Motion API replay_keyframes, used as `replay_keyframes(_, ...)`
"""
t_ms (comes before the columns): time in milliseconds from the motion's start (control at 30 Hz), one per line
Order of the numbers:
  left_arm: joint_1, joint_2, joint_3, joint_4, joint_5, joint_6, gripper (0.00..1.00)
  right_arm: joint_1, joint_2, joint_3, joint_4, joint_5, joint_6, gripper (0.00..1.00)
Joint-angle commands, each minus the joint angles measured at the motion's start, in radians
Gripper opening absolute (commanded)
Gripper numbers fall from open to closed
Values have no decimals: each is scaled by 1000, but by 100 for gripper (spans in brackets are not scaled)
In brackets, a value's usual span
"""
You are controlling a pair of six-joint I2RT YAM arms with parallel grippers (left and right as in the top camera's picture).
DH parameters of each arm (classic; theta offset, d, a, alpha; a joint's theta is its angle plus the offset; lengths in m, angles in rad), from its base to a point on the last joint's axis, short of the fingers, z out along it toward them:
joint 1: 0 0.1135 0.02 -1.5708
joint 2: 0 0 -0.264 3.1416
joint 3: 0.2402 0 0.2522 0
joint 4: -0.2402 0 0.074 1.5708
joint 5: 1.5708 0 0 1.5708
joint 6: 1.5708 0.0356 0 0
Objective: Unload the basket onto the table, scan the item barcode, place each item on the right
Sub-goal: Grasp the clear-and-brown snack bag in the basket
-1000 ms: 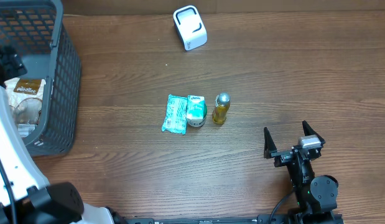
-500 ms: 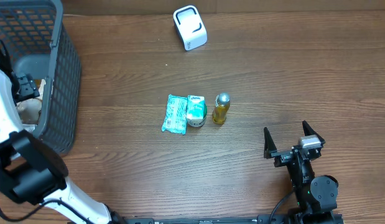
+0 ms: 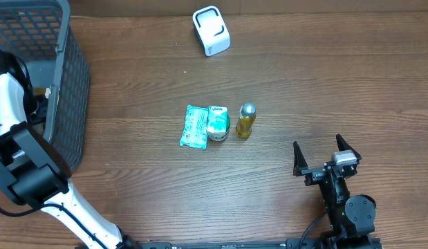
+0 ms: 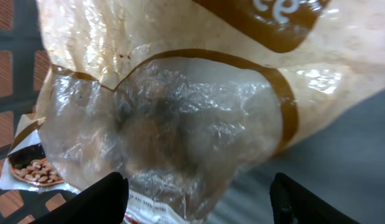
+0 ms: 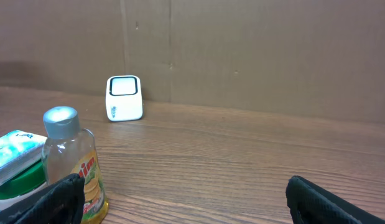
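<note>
A clear crinkled snack bag point(image 4: 180, 112) with brown print fills the left wrist view, lying inside the grey basket point(image 3: 70, 83). My left gripper point(image 4: 195, 200) is pressed close over it. Its jaws stand apart, the left fingertip point(image 4: 105, 198) against the bag's lower edge and the right one off to the side over the basket floor. From overhead the left arm point(image 3: 10, 104) reaches into the basket and hides the bag. The white barcode scanner point(image 3: 211, 31) stands at the table's back edge. My right gripper point(image 3: 319, 153) rests open and empty at the front right.
Mid-table lie a teal packet point(image 3: 195, 126), a green-lidded tub point(image 3: 218, 123) and a small yellow bottle point(image 3: 245, 121), which also stands at the left of the right wrist view point(image 5: 71, 165). A nut packet point(image 4: 33, 168) lies under the bag. A brown wall backs the table.
The left arm has swung down into the basket and now covers the bag from overhead, and its jaws have narrowed. The right arm has not moved.
</note>
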Motion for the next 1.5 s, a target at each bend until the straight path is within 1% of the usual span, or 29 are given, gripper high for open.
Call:
replay_keyframes(0, 5, 37, -17, 11, -40, -7, 71, -3, -7, -11, 2, 10, -5, 100)
replay_keyframes(233, 8, 37, -72, 61, -58, -6, 73, -3, -7, -11, 2, 10, -5, 100)
replay_keyframes(333, 14, 37, -122, 101, -62, -7, 79, -3, -7, -11, 2, 10, -5, 100)
replay_keyframes(467, 24, 37, -196, 177, -61, -7, 82, -3, -7, -11, 2, 10, -5, 100)
replay_keyframes(500, 26, 37, -214, 194, -58, -7, 79, -3, -7, -11, 2, 10, -5, 100)
replay_keyframes(533, 27, 37, -230, 209, -55, -7, 73, -3, -7, -11, 2, 10, -5, 100)
replay_keyframes(567, 28, 37, -246, 222, -48, -7, 65, -3, -7, -11, 2, 10, -5, 100)
replay_keyframes(600, 28, 37, -257, 229, -36, -7, 53, -3, -7, -11, 2, 10, -5, 100)
replay_keyframes(633, 29, 37, -262, 230, -24, -7, 47, -3, -7, -11, 2, 10, -5, 100)
replay_keyframes(767, 29, 37, -264, 228, 31, -7, 43, -3, -7, -11, 2, 10, -5, 100)
replay_keyframes(833, 26, 34, -251, 213, 45, -8, 39, -3, -7, -11, 2, 10, -5, 100)
replay_keyframes(933, 13, 14, -197, 172, 70, -34, 27, -3, -7, -11, 2, 10, -5, 100)
replay_keyframes(1000, 2, -10, -124, 125, 95, -66, 13, -3, -7, -11, 2, 10, -5, 100)
replay_keyframes(1033, -2, -19, -100, 109, 103, -74, 9, -3, -7, -11, 2, 10, -5, 100)
replay_keyframes(1067, -10, -48, -35, 74, 106, -115, 4, -3, -7, -11, 2, 10, -5, 100)
replay_keyframes(1200, -25, -128, 77, 34, 106, -150, 4, -3, -7, -11, 2, 10, -5, 100)
replay_keyframes(1333, -35, -240, 145, 42, 106, -181, 4, -3, -7, -11, 2, 10, -5, 100)
replay_keyframes(1467, -43, -370, 203, 53, 108, -253, 4, -3, -7, -11, 2, 10, -5, 100)
